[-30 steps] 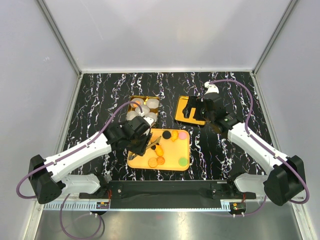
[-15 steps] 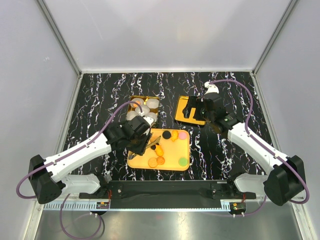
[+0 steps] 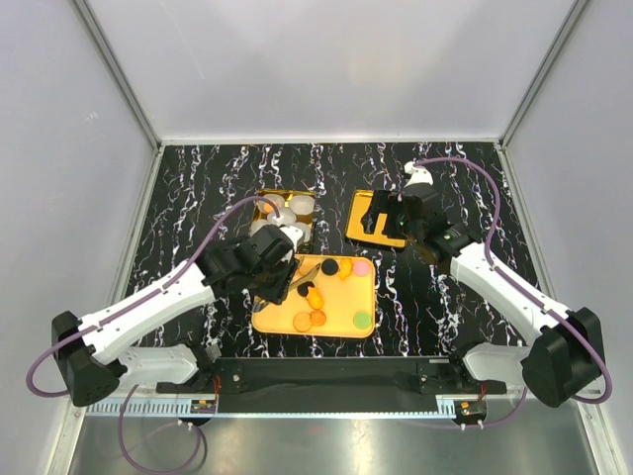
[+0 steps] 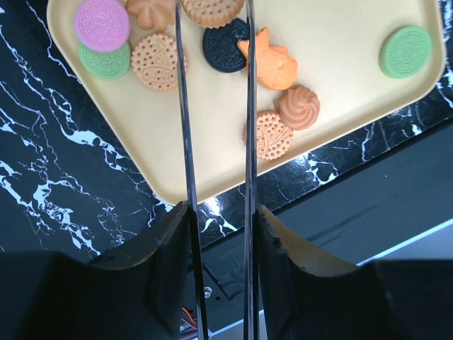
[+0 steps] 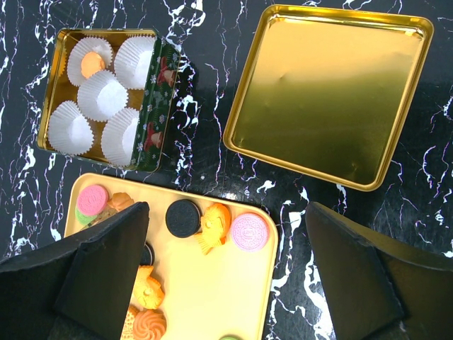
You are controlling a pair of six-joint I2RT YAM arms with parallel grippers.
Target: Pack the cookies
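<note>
Several cookies lie on a yellow tray [image 3: 339, 295]: a pink one [image 4: 101, 23], a green one [image 4: 405, 51], a black one [image 4: 225, 44] and an orange fish shape [image 4: 272, 65]. My left gripper [image 4: 218, 212] is shut on metal tongs [image 4: 248, 127], whose blades reach over the tray with a round golden biscuit [image 4: 212, 10] between their tips. In the top view the left gripper [image 3: 280, 271] sits at the tray's left edge. My right gripper [image 5: 226, 283] is open and empty, high above the gold lid, also seen from above [image 3: 392, 220].
A green tin [image 5: 159, 106] with white paper cups stands behind the tray; one cup holds an orange cookie [image 5: 90, 64]. Its gold lid [image 5: 329, 92] lies upside down to the right. The table's near edge runs just below the tray.
My left arm has risen a little, taking the tongs with it. The right arm has not moved.
</note>
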